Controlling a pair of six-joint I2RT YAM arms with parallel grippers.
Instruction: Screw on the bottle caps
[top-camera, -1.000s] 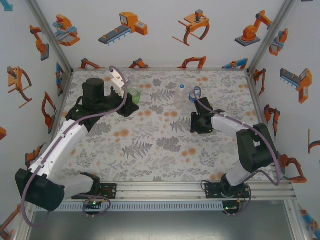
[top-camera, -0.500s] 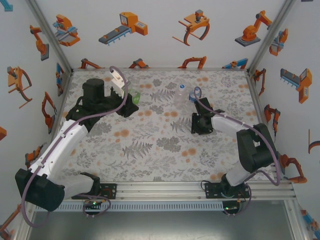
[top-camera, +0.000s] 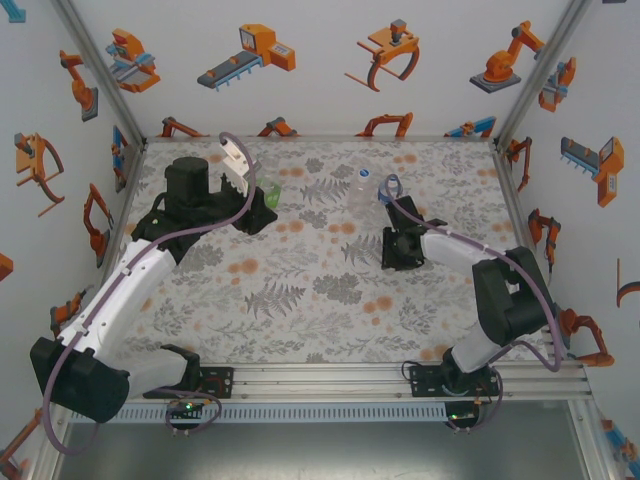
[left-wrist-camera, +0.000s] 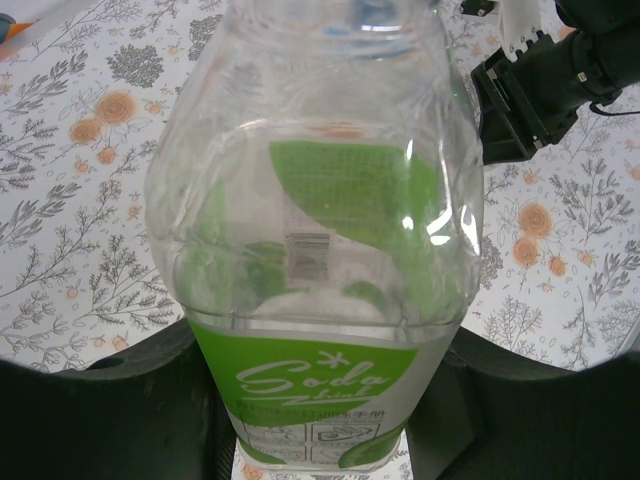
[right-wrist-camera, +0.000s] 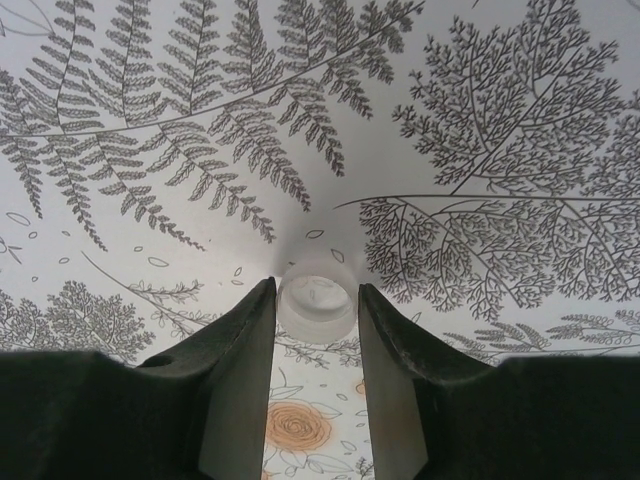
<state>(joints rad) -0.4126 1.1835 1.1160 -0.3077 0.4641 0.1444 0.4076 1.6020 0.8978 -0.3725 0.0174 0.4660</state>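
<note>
White walls printed with orange robot drawings close in a table (top-camera: 300, 320) covered with a grey fern-and-flower cloth. At the far left of it the left gripper (top-camera: 260, 207) has its jaws clamped on the lower part of the green bottle (left-wrist-camera: 320, 250), one dark finger on each side of the label. The bottle's neck points toward the wrist camera, and I cannot tell whether a cap sits on it.

Right of centre, the right gripper (right-wrist-camera: 315, 290) points down at the cloth with its jaws drawn narrow. A small white cap (right-wrist-camera: 316, 302) lies on the fern print between the fingers (right-wrist-camera: 240, 340), open side up. Both fingers sit right against the cap's sides, but whether they press on it I cannot tell.

Two more bottles stand near the far edge, just beyond the right gripper: a clear bottle (top-camera: 362, 185), and beside it a bottle with a blue label (top-camera: 389, 189).
</note>
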